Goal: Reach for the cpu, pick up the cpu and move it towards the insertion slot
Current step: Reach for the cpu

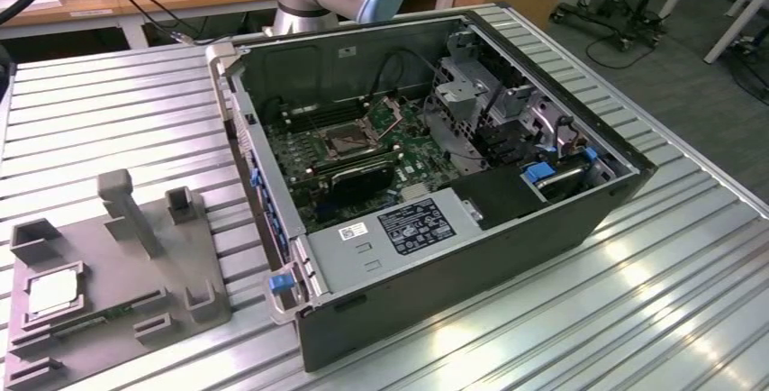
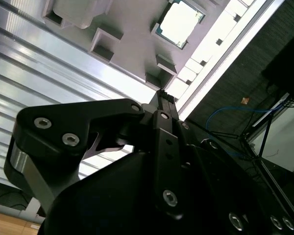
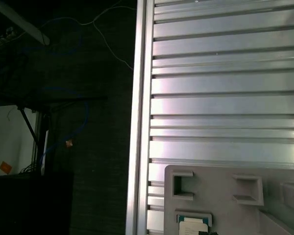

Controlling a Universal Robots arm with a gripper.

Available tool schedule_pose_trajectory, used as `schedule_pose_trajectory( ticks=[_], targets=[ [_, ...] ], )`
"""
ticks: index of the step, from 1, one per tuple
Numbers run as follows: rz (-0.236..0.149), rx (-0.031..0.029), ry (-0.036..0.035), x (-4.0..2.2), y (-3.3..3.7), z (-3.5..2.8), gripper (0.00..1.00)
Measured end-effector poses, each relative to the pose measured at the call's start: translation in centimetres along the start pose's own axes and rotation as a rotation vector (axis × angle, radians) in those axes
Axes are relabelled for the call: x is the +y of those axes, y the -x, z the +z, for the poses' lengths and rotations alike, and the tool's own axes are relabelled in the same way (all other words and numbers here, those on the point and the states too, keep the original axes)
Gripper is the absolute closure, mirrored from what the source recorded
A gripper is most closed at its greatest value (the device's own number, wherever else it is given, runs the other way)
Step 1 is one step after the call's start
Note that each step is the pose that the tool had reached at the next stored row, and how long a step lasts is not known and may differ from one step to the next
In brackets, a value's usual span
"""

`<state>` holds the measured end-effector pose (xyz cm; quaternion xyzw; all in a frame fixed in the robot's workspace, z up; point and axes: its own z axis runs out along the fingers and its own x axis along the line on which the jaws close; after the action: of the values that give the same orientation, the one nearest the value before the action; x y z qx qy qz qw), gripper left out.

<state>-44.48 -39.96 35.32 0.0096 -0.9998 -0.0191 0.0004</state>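
The cpu (image 1: 54,294) lies flat in a recess of the grey plastic tray (image 1: 114,278) on the ribbed aluminium table (image 1: 121,112). It is at the exterior view's left, well apart from the insertion slot (image 1: 348,141) inside the open computer case (image 1: 481,265). In the second wrist view the gripper (image 2: 164,98) hangs above the tray, clear of the cpu and holding nothing; it is fully closed.

Lab, slotted aluminium bench (image 1: 121,121), opened computer case (image 1: 505,247)
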Motion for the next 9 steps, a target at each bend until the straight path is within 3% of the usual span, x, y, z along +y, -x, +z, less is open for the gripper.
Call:
schedule_pose_trajectory(
  ticks=[9],
  targets=[
    [0.000, 0.0000, 0.0000, 0.00, -0.07, 0.00, 0.90]
  ],
)
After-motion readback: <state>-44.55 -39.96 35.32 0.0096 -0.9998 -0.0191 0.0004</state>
